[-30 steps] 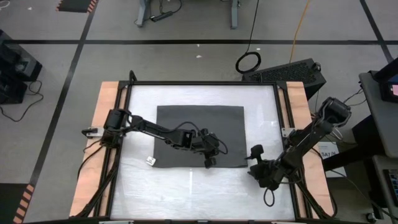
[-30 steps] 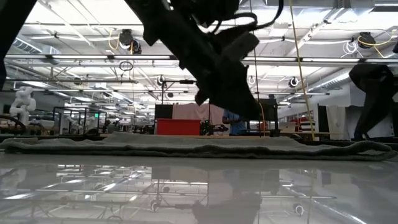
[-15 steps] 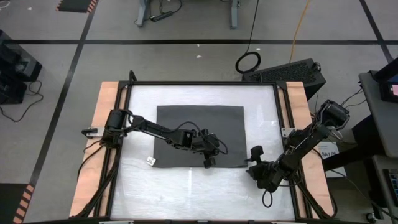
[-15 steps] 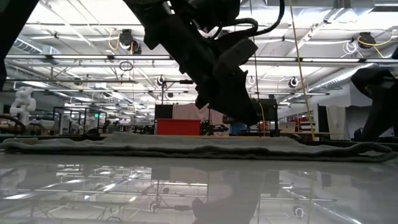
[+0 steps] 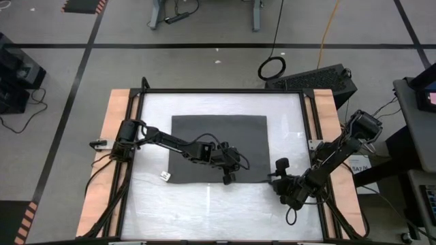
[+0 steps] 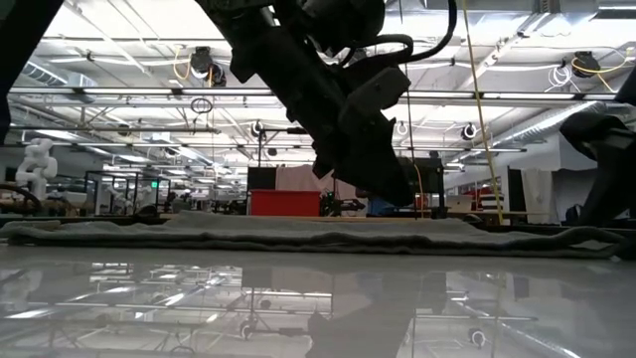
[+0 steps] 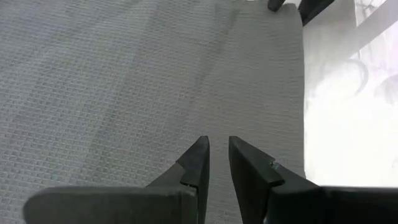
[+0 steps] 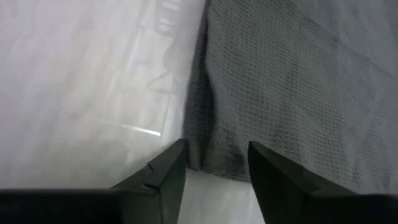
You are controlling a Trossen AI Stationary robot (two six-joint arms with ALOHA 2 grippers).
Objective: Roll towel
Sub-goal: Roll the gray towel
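since a second ago, only the right gripper [image 8: 211, 163] has shifted, easing to the towel [image 5: 218, 139]'s near right corner, fingers apart astride its edge with nothing held. left gripper [image 7: 214, 163] hovers over the near edge, fingers nearly together, gripping nothing. towel lies flat mid-table [image 5: 286, 109]; no roll is begun, so all the rolling is left.

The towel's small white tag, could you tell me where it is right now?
In the high view the white tag lies on the table by the towel's near left corner, left of the left gripper.
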